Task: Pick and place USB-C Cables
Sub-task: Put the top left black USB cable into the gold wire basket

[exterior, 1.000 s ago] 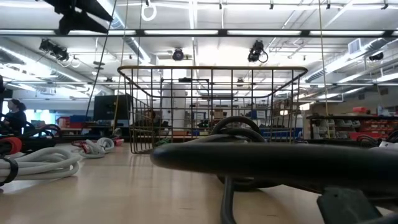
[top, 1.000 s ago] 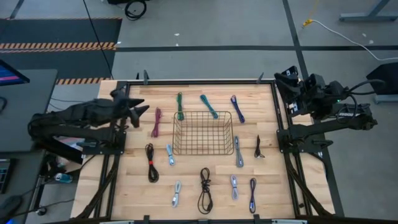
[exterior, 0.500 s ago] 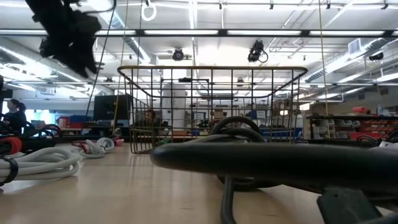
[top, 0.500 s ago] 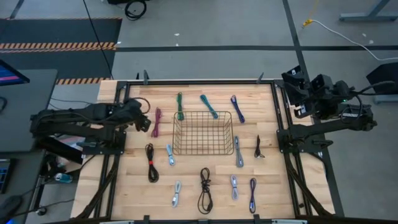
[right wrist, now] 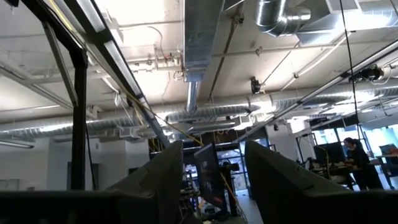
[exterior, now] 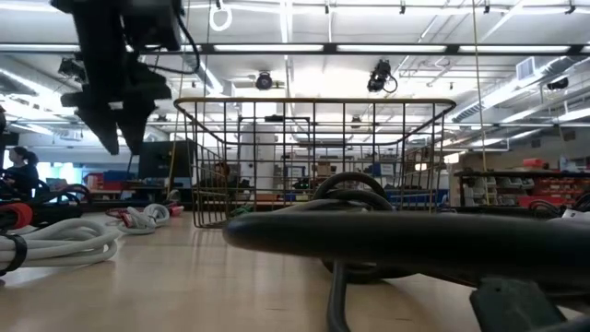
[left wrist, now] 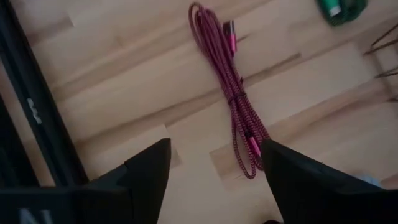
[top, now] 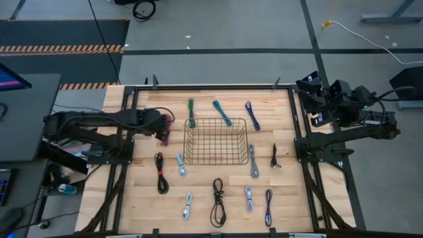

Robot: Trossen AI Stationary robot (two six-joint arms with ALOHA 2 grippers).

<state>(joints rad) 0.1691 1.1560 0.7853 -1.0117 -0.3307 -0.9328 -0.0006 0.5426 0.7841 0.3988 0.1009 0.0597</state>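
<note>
Fingers [left wrist: 149,168] on the left gripper [left wrist: 214,171] spread wide, empty, poised over the magenta cable [left wrist: 233,102] lying on the tabletop [left wrist: 124,93] beside the basket [top: 216,141]. Best straddle its tied middle squarely. Right gripper [right wrist: 211,168] waits off-table, open, empty.

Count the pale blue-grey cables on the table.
4. One pale cable lies by the basket's left corner, another along its right side, and two lie lower in the high view, flanking the long black cable. None seems hidden.
</note>
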